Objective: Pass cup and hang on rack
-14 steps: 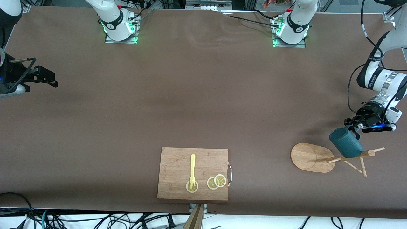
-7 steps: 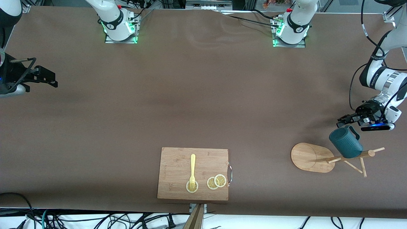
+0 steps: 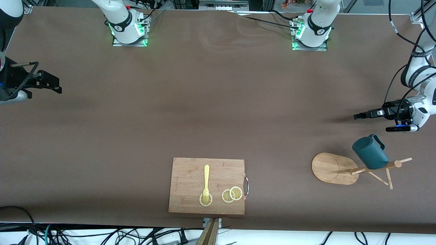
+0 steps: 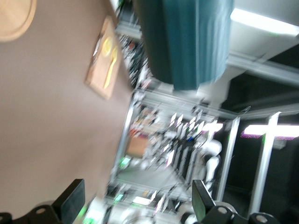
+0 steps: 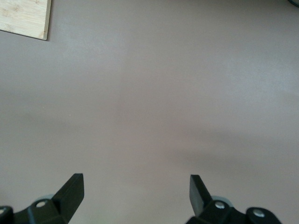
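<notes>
let go of cup [image 3: 370, 152], now hung on rack [image 3: 354, 168]; drew left gripper [image 3: 357, 116] away, jaws apart; right gripper [image 3: 54, 89] idle, jaws apart.

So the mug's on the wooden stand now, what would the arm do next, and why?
Probably just keep backing the left claw away to rest. It is open and clear of the cup, which hangs on the rack unheld. The right claw waits open over the table's other end.
</notes>
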`<action>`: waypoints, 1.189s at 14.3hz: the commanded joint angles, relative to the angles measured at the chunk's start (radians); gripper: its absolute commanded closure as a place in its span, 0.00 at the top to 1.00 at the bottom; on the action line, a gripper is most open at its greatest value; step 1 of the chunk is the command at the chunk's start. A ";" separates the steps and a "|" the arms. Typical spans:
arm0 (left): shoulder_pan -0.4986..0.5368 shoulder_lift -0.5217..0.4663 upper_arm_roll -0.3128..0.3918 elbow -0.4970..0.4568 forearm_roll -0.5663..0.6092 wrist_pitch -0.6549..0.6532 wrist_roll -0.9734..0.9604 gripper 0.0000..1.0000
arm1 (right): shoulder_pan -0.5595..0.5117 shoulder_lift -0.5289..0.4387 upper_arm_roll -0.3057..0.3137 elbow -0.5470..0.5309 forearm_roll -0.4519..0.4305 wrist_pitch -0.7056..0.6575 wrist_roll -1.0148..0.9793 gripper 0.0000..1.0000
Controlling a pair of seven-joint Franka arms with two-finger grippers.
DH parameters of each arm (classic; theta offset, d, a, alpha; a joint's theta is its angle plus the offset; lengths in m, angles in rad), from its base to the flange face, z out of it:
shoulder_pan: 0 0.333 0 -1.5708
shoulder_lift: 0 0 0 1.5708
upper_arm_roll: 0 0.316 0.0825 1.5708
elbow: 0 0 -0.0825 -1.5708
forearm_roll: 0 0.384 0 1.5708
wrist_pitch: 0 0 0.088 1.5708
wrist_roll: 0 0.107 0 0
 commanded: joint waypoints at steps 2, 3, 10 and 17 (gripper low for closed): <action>-0.019 -0.052 -0.009 0.169 0.282 -0.046 -0.003 1.00 | -0.009 0.001 0.009 0.008 0.006 0.001 0.002 1.00; -0.028 -0.070 -0.013 0.190 0.313 -0.069 -0.009 1.00 | -0.009 0.001 0.007 0.008 0.006 0.001 0.002 1.00; -0.235 -0.179 -0.007 0.356 0.608 0.006 -0.115 1.00 | -0.009 0.001 0.009 0.008 0.017 0.001 0.002 1.00; -0.471 -0.263 0.042 0.410 0.889 0.133 -0.223 1.00 | -0.009 0.002 0.007 0.008 0.019 0.003 0.002 1.00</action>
